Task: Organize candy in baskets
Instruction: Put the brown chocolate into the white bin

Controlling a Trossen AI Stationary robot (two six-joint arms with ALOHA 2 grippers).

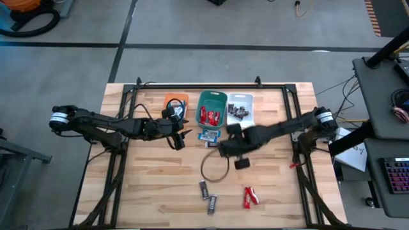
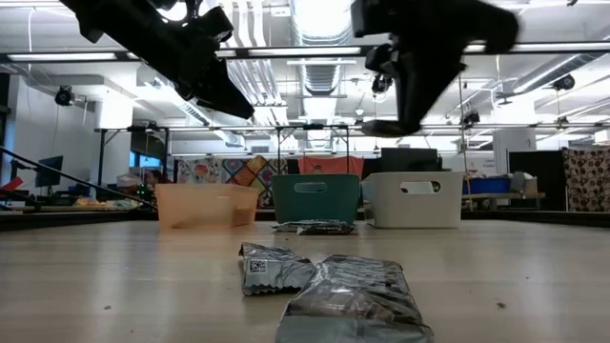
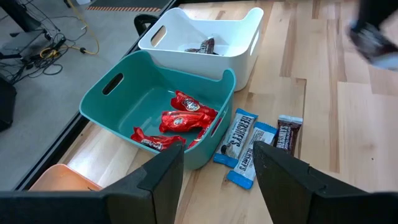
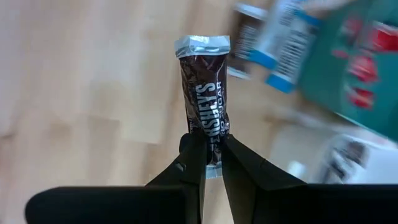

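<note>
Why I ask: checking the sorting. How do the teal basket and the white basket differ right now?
The teal basket holds red-wrapped candies; the white basket holds dark-wrapped ones. In the high view the teal one sits in the row's middle, the white one at its right end. Both are rectangular bins with cut-out handles.

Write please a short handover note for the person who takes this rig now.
Right claw: shut on a dark candy bar, lifted above the table.
Left claw: open, empty, near the green basket.
Done: red candies in the green basket; dark ones in the white basket.
Left: blue-and-white bars beside the green basket, two dark bars and red candy at the table's front. Orange basket: contents not clear.
</note>
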